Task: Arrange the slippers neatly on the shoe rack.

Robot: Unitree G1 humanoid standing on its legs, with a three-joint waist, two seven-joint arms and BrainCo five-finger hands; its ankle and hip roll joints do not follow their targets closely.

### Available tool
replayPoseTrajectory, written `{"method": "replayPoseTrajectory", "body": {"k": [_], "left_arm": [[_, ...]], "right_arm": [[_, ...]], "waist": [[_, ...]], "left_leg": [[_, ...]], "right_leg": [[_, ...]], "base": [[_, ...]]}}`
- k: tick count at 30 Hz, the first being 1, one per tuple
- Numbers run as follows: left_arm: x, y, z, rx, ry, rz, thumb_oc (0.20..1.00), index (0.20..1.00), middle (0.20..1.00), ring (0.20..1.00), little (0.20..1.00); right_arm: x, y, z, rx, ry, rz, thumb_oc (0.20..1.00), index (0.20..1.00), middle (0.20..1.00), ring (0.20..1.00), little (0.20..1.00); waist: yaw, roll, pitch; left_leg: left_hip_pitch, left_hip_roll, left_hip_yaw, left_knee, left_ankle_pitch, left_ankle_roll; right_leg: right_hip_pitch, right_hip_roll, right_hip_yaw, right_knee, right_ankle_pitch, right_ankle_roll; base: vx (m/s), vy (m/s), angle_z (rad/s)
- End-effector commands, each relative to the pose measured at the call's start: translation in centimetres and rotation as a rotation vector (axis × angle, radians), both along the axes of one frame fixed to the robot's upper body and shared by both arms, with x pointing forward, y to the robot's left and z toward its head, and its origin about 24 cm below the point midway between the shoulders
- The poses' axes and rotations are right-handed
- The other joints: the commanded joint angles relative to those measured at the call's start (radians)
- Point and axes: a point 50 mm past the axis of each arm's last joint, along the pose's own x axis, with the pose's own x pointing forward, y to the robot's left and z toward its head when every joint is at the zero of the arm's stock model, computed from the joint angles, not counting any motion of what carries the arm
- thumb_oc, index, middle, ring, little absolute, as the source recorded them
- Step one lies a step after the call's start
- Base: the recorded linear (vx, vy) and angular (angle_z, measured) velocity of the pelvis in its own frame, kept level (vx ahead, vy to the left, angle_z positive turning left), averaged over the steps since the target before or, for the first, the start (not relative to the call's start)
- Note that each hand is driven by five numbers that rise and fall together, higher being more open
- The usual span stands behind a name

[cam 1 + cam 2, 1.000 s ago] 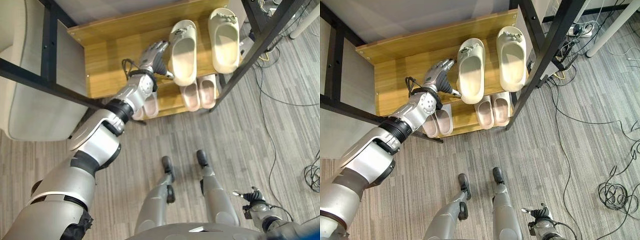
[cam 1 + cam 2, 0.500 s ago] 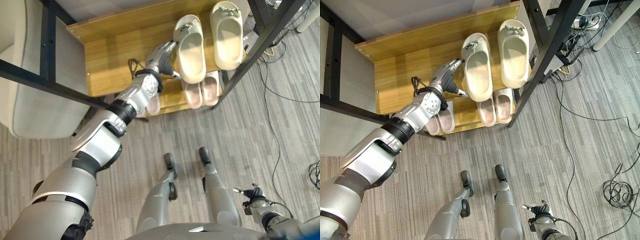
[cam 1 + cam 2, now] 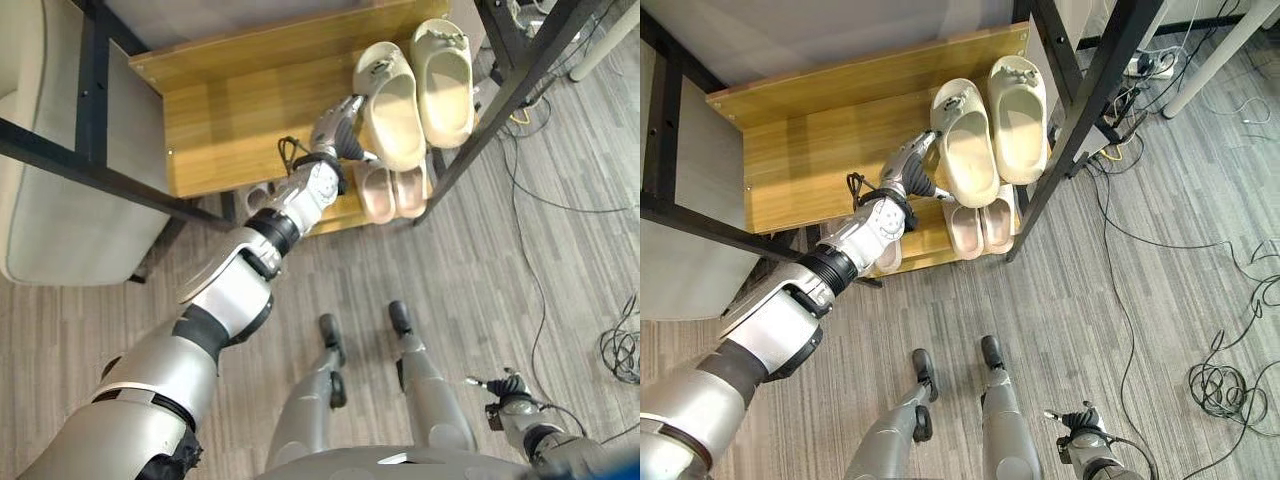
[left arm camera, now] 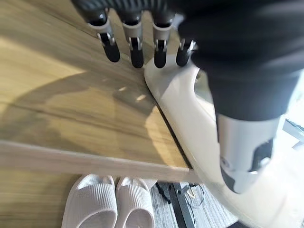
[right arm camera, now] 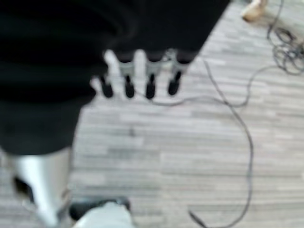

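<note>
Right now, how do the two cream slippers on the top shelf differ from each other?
The left cream slipper sits angled, its heel past the shelf's front edge; the right cream slipper lies straighter and further back. The left robot hand touches the left cream slipper's side with straight fingers; nothing touches the right cream slipper. Both are cream, open side up, toes toward the back, touching side by side.

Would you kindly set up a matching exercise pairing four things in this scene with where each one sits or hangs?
Things:
1. Cream slippers
2. Pink slippers
3. Left hand
4. Right hand

Places:
A. Lower shelf of the rack
B. Low beside the legs, over the floor
C. Top shelf, right end
D. Against the side of the left cream slipper

Pairs: 1-C, 2-A, 3-D, 4-B
</note>
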Motion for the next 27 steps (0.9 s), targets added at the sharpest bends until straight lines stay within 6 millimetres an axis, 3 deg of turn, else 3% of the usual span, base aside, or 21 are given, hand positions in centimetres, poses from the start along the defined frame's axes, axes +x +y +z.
{"method": "replayPoseTrajectory", "body": {"k": [1, 6, 13, 21, 27], "left_arm": [[0.6, -0.5, 2.9, -0.037, -0.078, 0.046, 1.000, 1.000, 1.000, 1.000, 1.000], [1.0, 0.9, 4.0, -0.054, -0.121, 0.105, 1.000, 1.000, 1.000, 1.000, 1.000], [1.0, 2.8, 4.1, -0.025, -0.138, 0.119, 1.000, 1.000, 1.000, 1.000, 1.000], [-0.7, 3.2, 3.9, -0.098, -0.152, -0.024, 1.000, 1.000, 1.000, 1.000, 1.000], [-3.8, 5.0, 4.5, -0.115, -0.323, -0.094, 1.000, 1.000, 1.000, 1.000, 1.000]], "right_arm": [[-1.1, -3.1, 0.7, -0.108, 0.036, -0.002, 1.000, 1.000, 1.000, 1.000, 1.000], [-1.5, -3.0, 0.6, -0.106, 0.043, -0.002, 1.000, 1.000, 1.000, 1.000, 1.000], [-1.6, -3.1, 0.5, -0.088, 0.038, -0.027, 1.000, 1.000, 1.000, 1.000, 1.000], [-0.8, -2.3, 0.5, -0.041, 0.007, -0.069, 1.000, 1.000, 1.000, 1.000, 1.000], [-1.3, -1.0, -0.1, 0.011, 0.005, -0.103, 1.000, 1.000, 1.000, 1.000, 1.000]], "waist": [[-0.021, 0.060, 0.001], [-0.020, 0.057, -0.003], [-0.005, 0.058, -0.004], [0.030, 0.068, 0.013], [0.055, 0.068, 0.032]], "left_leg": [[-0.091, 0.012, -0.059, 0.101, -0.078, -0.037], [-0.091, 0.013, -0.062, 0.105, -0.078, -0.037], [-0.089, 0.015, -0.072, 0.113, -0.079, -0.039], [-0.086, 0.011, -0.082, 0.118, -0.077, -0.038], [-0.090, 0.010, -0.087, 0.134, -0.083, -0.036]], "right_leg": [[-0.084, -0.021, -0.081, 0.057, -0.035, 0.026], [-0.083, -0.021, -0.084, 0.057, -0.034, 0.025], [-0.076, -0.019, -0.093, 0.071, -0.043, 0.022], [-0.072, -0.022, -0.105, 0.085, -0.051, 0.019], [-0.077, -0.023, -0.108, 0.104, -0.058, 0.014]], "base": [[0.00, 0.000, 0.00], [0.00, 0.000, 0.00], [0.00, 0.000, 0.00], [0.00, -0.004, 0.04], [-0.02, -0.010, 0.07]]}}
